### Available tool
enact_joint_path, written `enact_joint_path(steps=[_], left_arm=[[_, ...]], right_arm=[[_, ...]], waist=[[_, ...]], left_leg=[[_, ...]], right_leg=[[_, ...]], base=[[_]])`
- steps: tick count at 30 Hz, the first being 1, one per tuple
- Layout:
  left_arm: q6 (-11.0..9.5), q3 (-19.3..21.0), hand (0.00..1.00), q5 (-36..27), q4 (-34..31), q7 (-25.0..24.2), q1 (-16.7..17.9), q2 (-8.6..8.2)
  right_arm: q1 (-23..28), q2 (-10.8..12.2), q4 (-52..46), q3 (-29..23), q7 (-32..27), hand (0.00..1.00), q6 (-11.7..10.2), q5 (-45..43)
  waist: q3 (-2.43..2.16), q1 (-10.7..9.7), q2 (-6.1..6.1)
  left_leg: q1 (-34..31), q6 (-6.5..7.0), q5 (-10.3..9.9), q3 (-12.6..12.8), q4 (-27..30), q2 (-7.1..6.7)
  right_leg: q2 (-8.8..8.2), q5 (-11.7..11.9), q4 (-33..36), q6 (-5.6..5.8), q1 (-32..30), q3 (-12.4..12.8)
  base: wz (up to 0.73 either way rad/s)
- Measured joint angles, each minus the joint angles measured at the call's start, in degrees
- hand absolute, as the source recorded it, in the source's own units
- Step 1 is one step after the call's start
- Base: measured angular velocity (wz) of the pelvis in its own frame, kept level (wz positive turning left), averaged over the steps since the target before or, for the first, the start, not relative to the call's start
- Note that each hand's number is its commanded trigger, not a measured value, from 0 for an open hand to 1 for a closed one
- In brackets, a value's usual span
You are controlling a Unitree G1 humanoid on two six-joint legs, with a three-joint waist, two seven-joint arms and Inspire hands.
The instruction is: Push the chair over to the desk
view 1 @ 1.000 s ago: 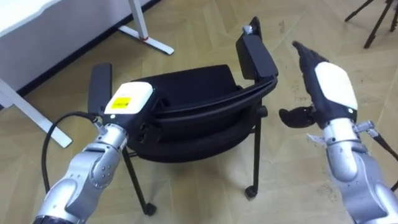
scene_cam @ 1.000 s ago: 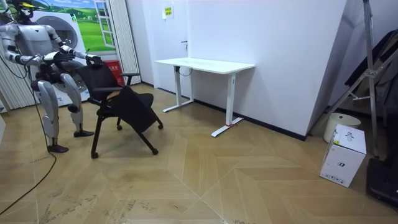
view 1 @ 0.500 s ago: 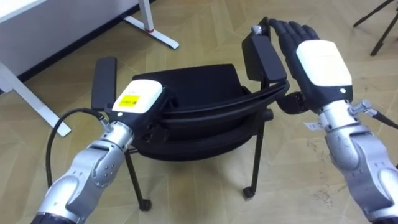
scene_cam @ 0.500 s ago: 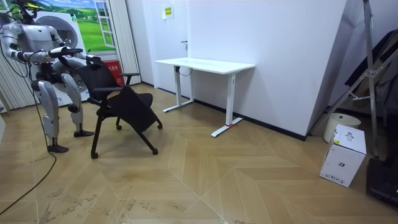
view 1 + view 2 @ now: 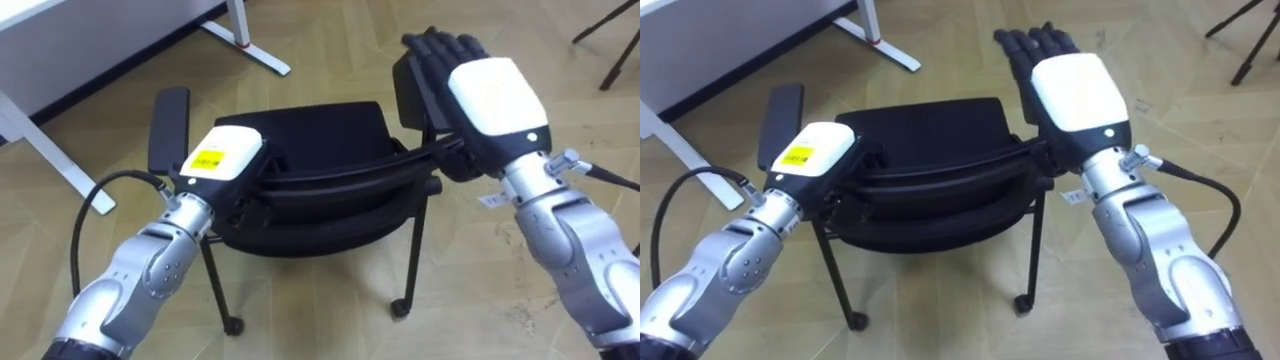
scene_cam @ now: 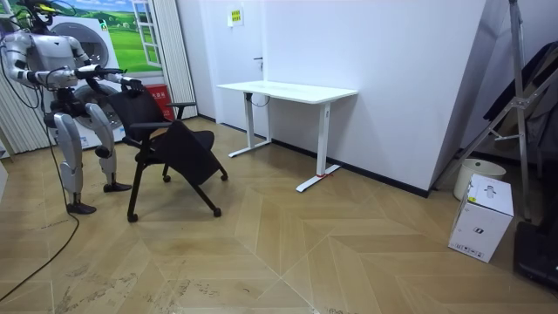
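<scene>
A black chair (image 5: 300,130) on castors stands before me with its seat facing away, and its curved backrest (image 5: 330,185) is nearest me. My left hand (image 5: 225,155) sits on the backrest's left end, its fingers curled over the top edge, beside the left armrest (image 5: 168,125). My right hand (image 5: 490,95) lies open with straight fingers over the backrest's right end and the right armrest (image 5: 410,85). In the room view I stand behind the chair (image 6: 170,139) at the room view's left, both arms held out to it.
A white desk (image 5: 60,40) with white legs (image 5: 250,50) stands beyond the chair to my left; the room view has the desk (image 6: 288,92) against the white wall. Dark stand legs (image 5: 610,40) reach in at top right. Wooden floor lies around.
My right hand has swung in from the right of the chair and risen over the backrest's right end and armrest. The left hand has kept its hold.
</scene>
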Motion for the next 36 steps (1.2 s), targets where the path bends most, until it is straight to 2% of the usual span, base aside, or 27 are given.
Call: enact_joint_path(steps=[3, 7, 10, 18, 25, 28, 36], left_arm=[[0.0, -0.2, 1.0, -0.2, 0.2, 0.1, -0.3, 0.14], [0.0, -0.8, 1.0, -0.1, 0.9, -0.4, -1.6, 0.12], [0.2, -1.2, 1.0, -0.1, 1.0, -1.2, -2.6, 0.12], [0.9, -1.6, 1.0, -0.1, 1.7, -1.9, -3.5, 0.08], [0.9, -2.6, 1.0, -0.2, 6.1, -0.7, -5.9, 0.01], [0.9, -2.6, 1.0, -0.3, 6.2, -0.3, -5.9, 0.08], [0.9, -2.9, 1.0, -0.4, 6.2, 0.3, -5.9, 0.18]], right_arm=[[-0.7, -1.6, 0.0, 0.8, 0.7, 0.0, -0.2, -0.6], [-0.7, -1.7, -0.1, 1.1, 1.7, 0.0, 0.2, -1.2], [-0.7, -3.1, -0.1, 1.5, 2.3, 0.0, 0.5, -1.2], [-0.7, -5.1, 0.5, 3.6, 2.3, 0.0, 1.1, -1.0], [-0.6, -7.9, 7.4, 7.9, 2.4, 0.0, 1.5, -1.2], [-0.3, -7.9, 10.1, 9.5, 2.6, 0.0, 3.0, -1.8], [-0.1, -7.8, 11.6, 9.8, -0.3, 0.0, 3.0, -1.8]], waist=[[0.06, 0.2, -0.13], [0.34, 0.9, -0.8], [0.53, 1.3, -1.23], [0.59, 1.5, -1.19], [0.69, 2.2, -0.97], [0.8, 2.6, -0.5], [0.66, 2.6, -0.29]], left_leg=[[0.0, 0.0, 0.0, 0.0, 0.0, 0.0], [0.0, -0.03, 0.0, 0.0, -0.1, 0.0], [-0.2, -0.03, 0.0, -0.1, 0.2, 0.0], [-0.2, -0.02, 0.0, -0.7, 0.8, 0.06], [0.6, -0.55, -0.1, -0.7, 0.7, 0.75], [0.5, -0.65, 0.0, -0.7, 0.6, 0.96], [0.6, -0.79, 0.1, -0.8, 0.3, 1.0]], right_leg=[[0.0, 0.0, 0.0, 0.0, 0.0, 0.0], [0.04, 0.0, -0.1, 0.0, 0.1, 0.1], [0.05, 0.0, -0.1, 0.0, 0.0, 0.0], [0.19, 0.2, -0.7, -0.25, 0.7, -0.1], [0.89, 0.5, -0.7, -0.72, 1.0, 0.3], [1.1, 0.5, -0.6, -0.86, 0.8, 0.5], [1.18, 0.6, -0.7, -0.88, 0.8, 0.4]], base=[[0.0], [0.0], [0.0], [0.0], [-0.04], [-0.06], [0.0]])
